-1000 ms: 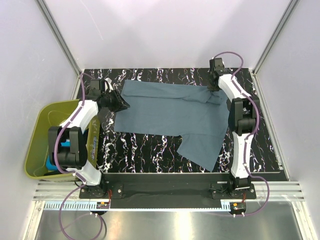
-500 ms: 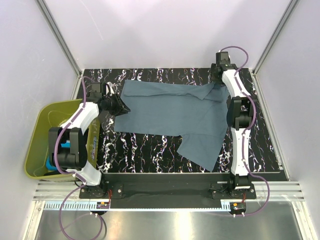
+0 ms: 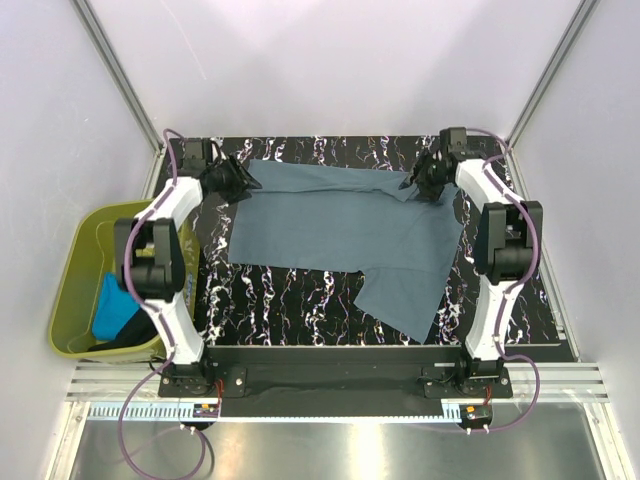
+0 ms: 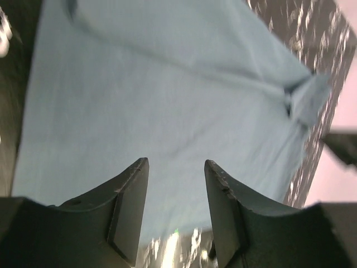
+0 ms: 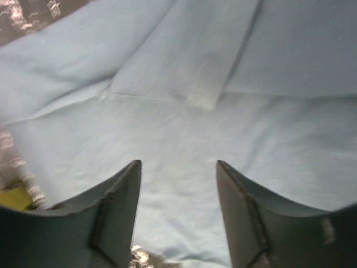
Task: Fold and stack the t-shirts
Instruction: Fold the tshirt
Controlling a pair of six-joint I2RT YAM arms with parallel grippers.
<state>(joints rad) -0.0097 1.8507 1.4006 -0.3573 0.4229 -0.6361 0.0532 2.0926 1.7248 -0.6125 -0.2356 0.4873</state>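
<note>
Folding awaits fresh edge grips on the spread slate grey-blue cloth t-shirt (image 3: 340,235); left gripper (image 4: 175,163) and right gripper (image 5: 178,163) hang partly open, empty.

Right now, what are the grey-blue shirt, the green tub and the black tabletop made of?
Grey-blue shirt: soft matte cloth, probably knit cotton; it creases and folds.
Green tub: looks like smooth plastic, with a stiff, faintly shiny wall.
Black tabletop: hard glossy sheet with white marble-like veins, possibly printed.

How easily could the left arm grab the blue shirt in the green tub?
Probably easily: the tub is open beside the left arm, the turquoise shirt lies uncovered, the left gripper is empty.
</note>
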